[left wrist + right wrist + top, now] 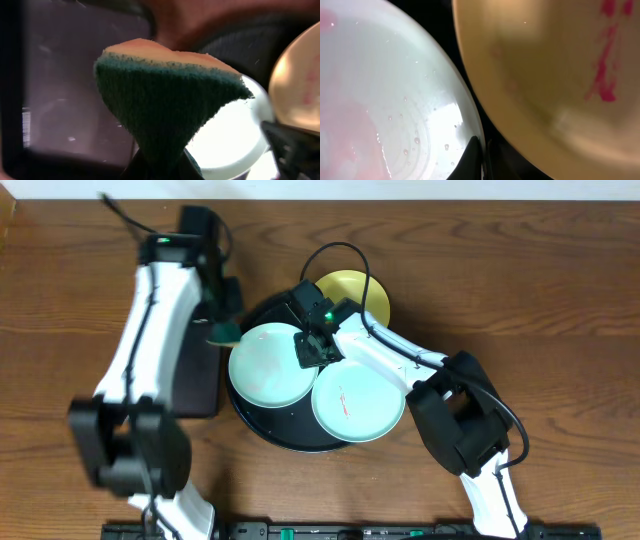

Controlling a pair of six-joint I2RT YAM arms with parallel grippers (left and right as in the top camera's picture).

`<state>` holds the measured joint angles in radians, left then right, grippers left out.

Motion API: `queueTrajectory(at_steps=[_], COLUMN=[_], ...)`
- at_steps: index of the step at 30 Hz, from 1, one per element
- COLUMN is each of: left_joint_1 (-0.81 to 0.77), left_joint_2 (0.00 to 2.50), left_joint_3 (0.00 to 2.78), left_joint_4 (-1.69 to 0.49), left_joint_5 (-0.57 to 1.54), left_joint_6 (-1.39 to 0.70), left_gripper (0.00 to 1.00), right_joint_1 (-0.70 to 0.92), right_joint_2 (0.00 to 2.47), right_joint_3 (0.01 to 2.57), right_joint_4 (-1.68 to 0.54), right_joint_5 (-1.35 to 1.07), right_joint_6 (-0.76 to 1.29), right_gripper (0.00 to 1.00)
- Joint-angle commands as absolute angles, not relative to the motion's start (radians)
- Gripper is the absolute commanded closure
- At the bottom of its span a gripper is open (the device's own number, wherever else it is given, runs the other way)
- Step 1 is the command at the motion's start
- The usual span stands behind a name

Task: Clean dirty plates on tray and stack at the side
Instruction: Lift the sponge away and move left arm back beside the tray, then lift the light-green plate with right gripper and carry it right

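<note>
Though overhead hides grip, wrist view shows left pincer (161,167) clamped on sponge (170,100); right pincer (481,159) together.

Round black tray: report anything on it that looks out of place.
The pale yellow round plate juts past the round black tray's far rim; red smears mark it and the right-hand light turquoise plate, which also overhangs.
</note>
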<state>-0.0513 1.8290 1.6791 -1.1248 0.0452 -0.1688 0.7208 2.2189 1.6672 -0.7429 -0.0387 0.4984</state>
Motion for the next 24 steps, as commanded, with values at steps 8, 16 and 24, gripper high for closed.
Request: queueTrajectory(at_steps=[8, 16, 24], left_joint_1=[0.109, 0.139, 0.139], left_joint_2=[1.625, 1.628, 1.628], left_joint_3=[1.713, 1.708, 1.707], left_joint_4=[-1.141, -1.143, -1.143], left_joint_5=[0.029, 0.029, 0.029], left_joint_6=[-0.181, -0.181, -0.181], left_gripper=[0.92, 0.92, 0.92], right_joint_1=[0.728, 0.735, 0.835], right_joint_2=[2.086, 1.938, 1.87], right_joint_3=[1.689, 1.689, 1.689], right_joint_4=[-0.775, -0.825, -0.837], right_joint_5=[-0.043, 0.112, 0.508], right_joint_6=[0.366, 0.312, 0.219], right_gripper=[0.99, 0.99, 0.99])
